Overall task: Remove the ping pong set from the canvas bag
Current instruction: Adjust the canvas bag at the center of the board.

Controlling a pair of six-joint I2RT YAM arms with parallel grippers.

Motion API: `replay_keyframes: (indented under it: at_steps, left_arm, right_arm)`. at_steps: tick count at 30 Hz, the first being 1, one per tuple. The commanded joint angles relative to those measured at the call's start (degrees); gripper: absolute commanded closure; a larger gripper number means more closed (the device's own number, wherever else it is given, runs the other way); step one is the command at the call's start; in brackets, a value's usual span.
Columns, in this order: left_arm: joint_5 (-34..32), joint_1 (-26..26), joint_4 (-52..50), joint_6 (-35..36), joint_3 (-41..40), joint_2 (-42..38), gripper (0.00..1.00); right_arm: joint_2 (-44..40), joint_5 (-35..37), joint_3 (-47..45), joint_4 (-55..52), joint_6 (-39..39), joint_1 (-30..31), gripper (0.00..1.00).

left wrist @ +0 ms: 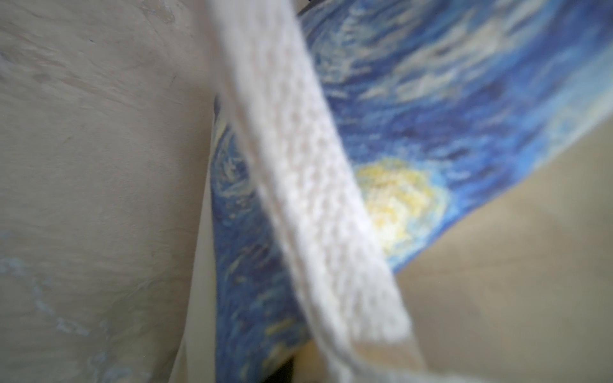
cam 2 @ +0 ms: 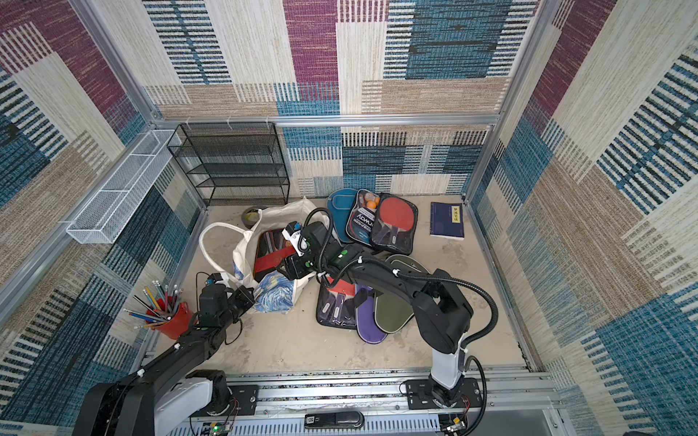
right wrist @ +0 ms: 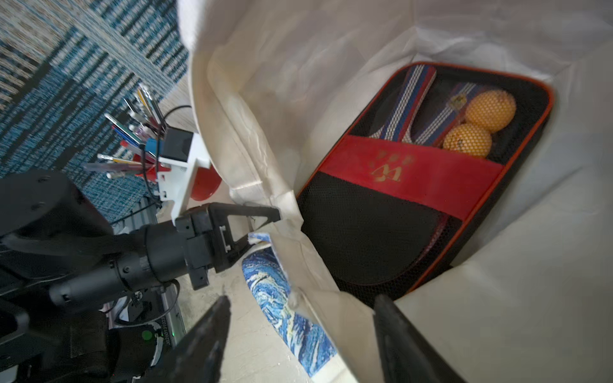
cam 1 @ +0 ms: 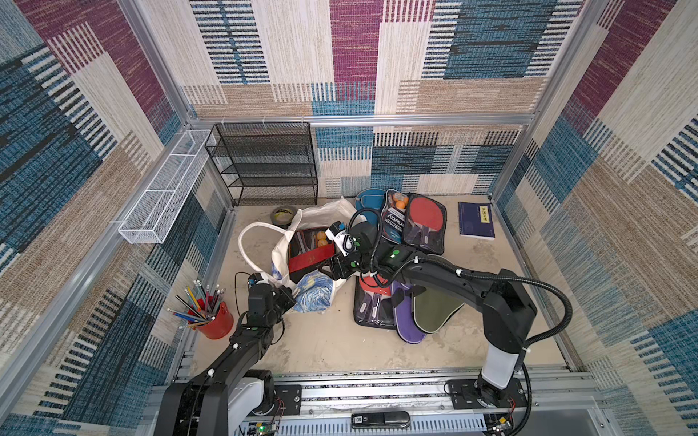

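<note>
bag strap [left wrist: 318, 199] sits right against the l wrist lens, blurred, w/ the blue-yellow print behind it. l gripper [right wrist: 265, 225] is clamped on the cloth rim of the canvas bag [cam 1: 280, 251], which sits just left of frame centre in both top views, and it holds the mouth open. ping pong set [right wrist: 414, 185] lies inside the bag, not out yet. it's a flat black mesh case w/ red band, orange piping, two paddles + two orange balls. r gripper [right wrist: 303, 298] hangs at the mouth, jaws partway apart, w/ the bag's near rim between them and nothing gripped.

handling, my guess: the set is light, flat and fairly stiff from the paddles, w/ a soft mesh skin that isn't slippery. balls could dent if squeezed. best hold is prob the thin case edge nearest the mouth, at the blade end, away from the balls. bag is limp and will likely drag along, so the rim hold matters. other paddle cases [cam 1: 413, 222] lie right of centre and aren't the target.
</note>
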Motion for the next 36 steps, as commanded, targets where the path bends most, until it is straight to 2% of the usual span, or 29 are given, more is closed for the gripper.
replay_keyframes:
  at_steps: [1,3,4,13,25,26,32,36]
  left_arm:
    - [-1.3,-0.1,-5.3,-0.6,-1.0,0.2,1.00]
    - [-2.3,-0.1,-5.4,-1.2,-1.3,0.1,1.00]
    - [-2.7,-0.1,-5.4,-1.4,-1.4,0.0,1.00]
    - [-7.4,0.0,-9.1,-3.9,-0.7,-2.7,1.00]
    - [-6.6,0.1,-7.8,-4.8,0.5,-0.7,1.00]
    - [-6.4,0.1,-7.4,-4.6,0.8,0.0,1.00]
    - [-5.7,0.1,-6.1,-4.4,1.4,2.5,1.00]
    - [-5.3,0.1,-4.6,-4.4,0.8,3.9,1.00]
  right_arm:
    - [2.0,-0.7,-1.3,1.6,0.7,0.1,0.69]
    - [2.7,-0.4,-3.2,2.4,1.4,0.1,0.97]
    - [3.0,-0.1,-4.1,2.6,1.6,0.1,1.00]
    - [6.8,1.6,-12.2,6.2,3.8,0.0,1.00]
    - [12.6,11.4,-9.5,4.2,3.2,0.0,1.00]
    - [11.9,11.7,-9.3,4.1,3.3,0.0,0.98]
    - [8.4,12.5,-4.4,1.2,2.4,-0.1,0.64]
    - [9.1,11.4,0.2,0.0,2.3,-0.8,0.58]
